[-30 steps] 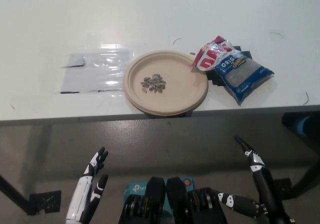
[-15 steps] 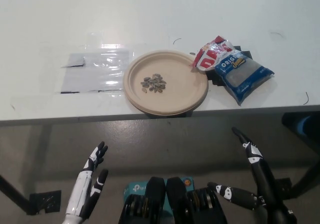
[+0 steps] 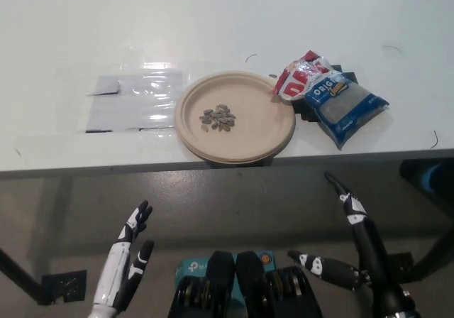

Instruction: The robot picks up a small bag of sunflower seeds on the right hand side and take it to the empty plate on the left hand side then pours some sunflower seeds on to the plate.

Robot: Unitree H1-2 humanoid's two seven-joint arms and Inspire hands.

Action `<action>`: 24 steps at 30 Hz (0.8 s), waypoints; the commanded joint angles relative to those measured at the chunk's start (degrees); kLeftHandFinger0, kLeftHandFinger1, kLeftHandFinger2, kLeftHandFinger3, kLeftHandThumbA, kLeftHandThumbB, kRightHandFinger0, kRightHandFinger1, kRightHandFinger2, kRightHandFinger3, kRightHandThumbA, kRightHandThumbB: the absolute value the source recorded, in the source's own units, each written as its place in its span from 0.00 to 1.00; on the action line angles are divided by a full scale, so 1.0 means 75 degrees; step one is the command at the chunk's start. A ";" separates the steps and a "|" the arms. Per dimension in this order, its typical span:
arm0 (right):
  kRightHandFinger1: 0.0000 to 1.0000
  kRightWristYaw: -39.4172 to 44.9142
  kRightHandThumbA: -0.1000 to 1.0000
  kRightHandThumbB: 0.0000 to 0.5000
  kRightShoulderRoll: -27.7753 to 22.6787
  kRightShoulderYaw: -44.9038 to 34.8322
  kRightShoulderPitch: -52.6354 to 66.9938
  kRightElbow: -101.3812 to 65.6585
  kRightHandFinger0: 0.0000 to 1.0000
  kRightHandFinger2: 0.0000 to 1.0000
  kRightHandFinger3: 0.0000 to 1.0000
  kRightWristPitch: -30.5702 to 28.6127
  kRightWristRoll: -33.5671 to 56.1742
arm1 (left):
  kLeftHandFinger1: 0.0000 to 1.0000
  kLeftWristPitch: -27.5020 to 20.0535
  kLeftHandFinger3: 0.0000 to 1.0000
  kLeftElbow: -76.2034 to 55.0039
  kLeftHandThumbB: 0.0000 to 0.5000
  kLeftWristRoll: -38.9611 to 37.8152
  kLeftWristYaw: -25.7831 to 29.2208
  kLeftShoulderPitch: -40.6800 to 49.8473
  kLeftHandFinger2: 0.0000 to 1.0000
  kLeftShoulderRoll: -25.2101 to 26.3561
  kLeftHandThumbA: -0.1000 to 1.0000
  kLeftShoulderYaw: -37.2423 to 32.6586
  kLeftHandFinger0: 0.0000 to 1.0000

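- Looking nearest first, you have both hands below the front edge of the bench, over the grey floor. The white left hand (image 3: 125, 261) sits at the lower left with its fingers spread and holding nothing; the black right hand (image 3: 351, 250) is at the lower right, fingers apart and also empty.
- Against the frame from half a second ago, your right hand has crept slightly up and toward the bench edge, while the left hand has barely shifted. Plate, bag and seeds lie where they lay before.
- You have open room between both hands and the bench (image 3: 64, 27) edge; nothing stands in that gap.
- The plate (image 3: 266, 116), tan and round, sits at the front of the bench, its near rim reaching the edge.
- A small heap of sunflower seeds (image 3: 217, 118) lies on the plate, a little left of its middle; the remainder of the plate is bare.
- The bag of sunflower seeds (image 3: 333, 99) lies flat just right of the plate, its red-and-white end close to the plate rim, its blue end angled toward the right front.
- Left of the plate you see a clear plastic sheet (image 3: 133, 101) lying flat on the bench.
- Beyond these, the bench runs white and open to the far edge of the view.
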 commanded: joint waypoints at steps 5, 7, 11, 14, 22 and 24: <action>1.00 0.0192 1.00 0.50 -0.0010 -0.0278 0.0066 0.0160 1.00 1.00 1.00 -0.0269 0.0071 | 1.00 -0.0060 1.00 -0.0271 0.40 0.0016 0.0023 0.0028 1.00 0.0009 1.00 0.0032 1.00; 1.00 0.0249 1.00 0.47 -0.0037 -0.0318 0.0094 0.0166 1.00 1.00 1.00 -0.0324 0.0150 | 1.00 -0.0063 1.00 -0.0274 0.41 -0.0022 -0.0002 0.0024 1.00 0.0014 1.00 0.0026 1.00; 1.00 0.0289 1.00 0.44 -0.0049 -0.0272 0.0288 -0.0012 1.00 1.00 1.00 -0.0336 -0.0063 | 1.00 0.0088 1.00 -0.0382 0.42 -0.0031 -0.0053 0.0278 1.00 0.0001 1.00 -0.0009 1.00; 1.00 0.0309 1.00 0.51 -0.0010 -0.0226 0.0299 0.0048 1.00 1.00 1.00 -0.0359 -0.0105 | 1.00 0.0161 1.00 -0.0466 0.43 -0.0093 -0.0075 0.0346 1.00 0.0023 1.00 0.0016 1.00; 1.00 0.0410 1.00 0.46 -0.0014 -0.0257 0.0169 0.0071 1.00 1.00 1.00 -0.0379 -0.0055 | 1.00 0.0202 1.00 -0.0450 0.43 -0.0029 -0.0034 0.0230 1.00 0.0031 1.00 0.0051 1.00; 1.00 0.0419 1.00 0.49 0.0014 -0.0237 0.0210 0.0048 1.00 1.00 1.00 -0.0349 -0.0087 | 1.00 0.0218 1.00 -0.0470 0.45 0.0013 -0.0035 0.0250 1.00 0.0059 1.00 0.0050 1.00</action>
